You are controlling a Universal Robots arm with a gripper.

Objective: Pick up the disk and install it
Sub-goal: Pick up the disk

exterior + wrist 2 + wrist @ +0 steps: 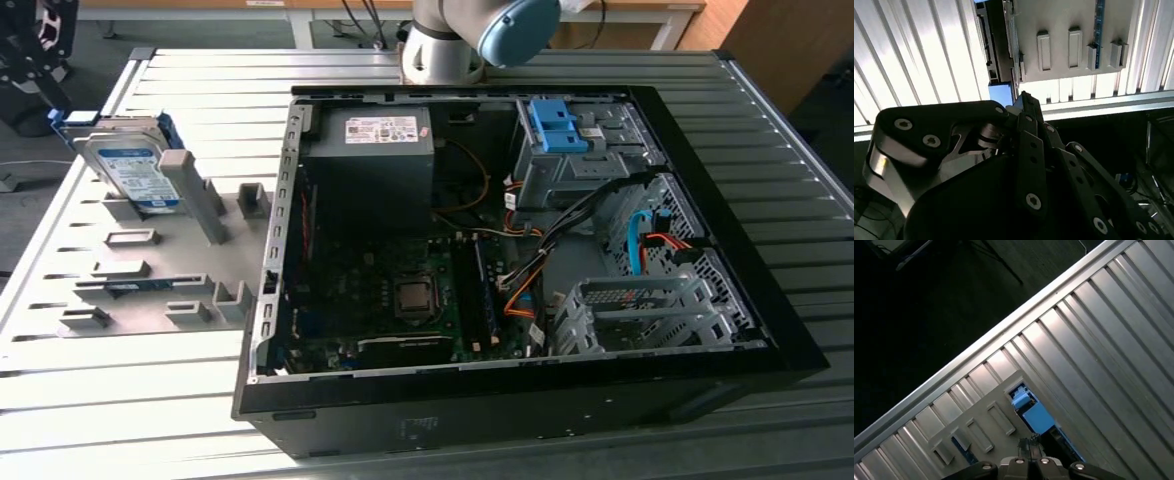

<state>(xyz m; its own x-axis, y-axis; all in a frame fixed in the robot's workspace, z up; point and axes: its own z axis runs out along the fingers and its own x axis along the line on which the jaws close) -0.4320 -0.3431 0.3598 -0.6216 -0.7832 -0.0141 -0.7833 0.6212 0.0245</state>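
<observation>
1. Parts are held inside an open black computer case (467, 425), which is laid on its side on a ribbed metal table (134, 400).
   - A dark grey box (367, 165) with a small white sticker is set at the case's far corner on the exterior view's left.
   - A circuit board (387, 300) is mounted nearer the case's front wall.
   - Loose cables (534, 265) are strung across the middle.
   - A bare blue bracket (558, 125) is seated in a metal cage at the far corner on the exterior view's right.
2. A grey plate (147, 295) with raised holders is laid on the table just beside the case, on the exterior view's left. The disk (134, 170) is stood on edge in the holder at the plate's far corner. It leans slightly, with its white-and-blue label turned outward and blue rails along its edges.
3. Bare ribbed table is left along the near edge in front of the plate, and a strip of it is left behind the case at the far edge. Only a narrow gap is kept between the plate and the case wall. The disk's upper edge is raised well above the other holders.
4. The arm (447, 40) is seen at the table's far edge behind the case, as a grey joint with a pale blue cap. In the first wrist view the gripper (1029, 442) is pointed down at the table from close above the plate's corner, right by the disk. Its fingers are drawn together.
</observation>
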